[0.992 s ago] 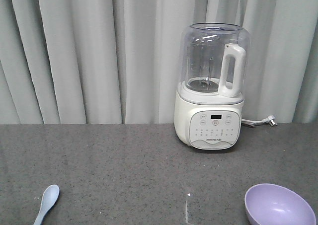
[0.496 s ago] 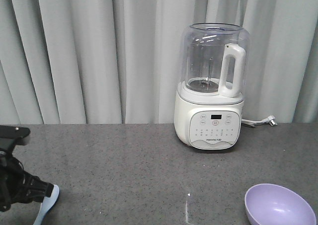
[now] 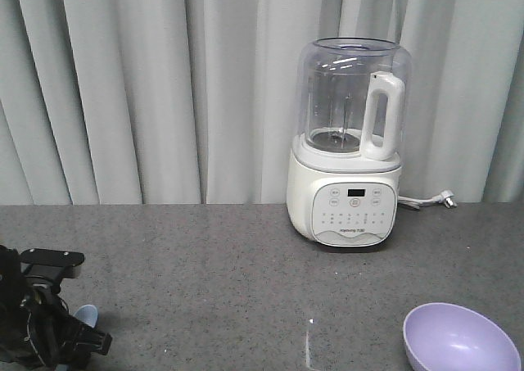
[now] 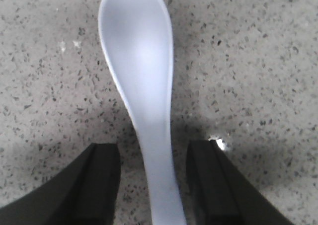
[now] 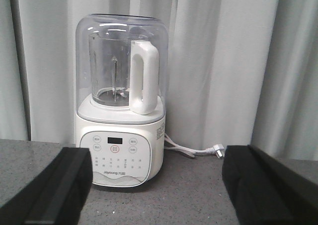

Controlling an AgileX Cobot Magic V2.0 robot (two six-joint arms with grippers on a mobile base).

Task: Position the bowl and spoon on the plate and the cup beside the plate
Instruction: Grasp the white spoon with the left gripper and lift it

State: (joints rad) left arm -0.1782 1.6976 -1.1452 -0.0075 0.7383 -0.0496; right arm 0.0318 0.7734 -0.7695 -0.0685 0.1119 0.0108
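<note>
Grey speckled countertop (image 3: 213, 273), curtain (image 3: 123, 92) behind. Left gripper (image 4: 154, 153), jaws apart, straddles the spoon (image 4: 141, 76) handle at near left. Spoon pick-up is not yet done; next, close squarely on the handle.

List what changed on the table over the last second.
The left gripper came in from the left edge and dropped over the spoon. Its open fingers now straddle the handle without touching it. The spoon, bowl and blender stayed put.
</note>
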